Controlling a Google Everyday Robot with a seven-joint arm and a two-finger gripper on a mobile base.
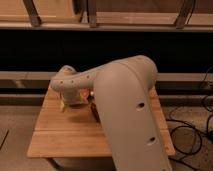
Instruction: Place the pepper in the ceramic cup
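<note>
WORKING BLIND SIDE: A single bulky pale-grey robot arm folds over a low, light-wood planked table. Its elbow is thrust toward the camera and its forearm reaches back to the table's far left, where the rounded wrist points down. The two-finger tool hangs beneath that wrist, just above the tabletop and largely masked by the forearm. Its jaws stand apart, and nothing can be seen held between them. The posture looks chosen to bring the tool straight down on whatever lies there, at the price of hiding it from this view.

Two scraps of colour show below the forearm, both at table level: one orange-red patch just right of the wrist and one dark red shape farther right. Whether either is the pepper, and where the small pale whitish-grey ceramic cup stands, cannot be told. Both are presumably under the arm at the table's far left.

The count: one arm, one tool, one table, two coloured patches. Dark cables, their number unclear, trail over the speckled floor at right, and a pale horizontal rail runs along the back.
</note>
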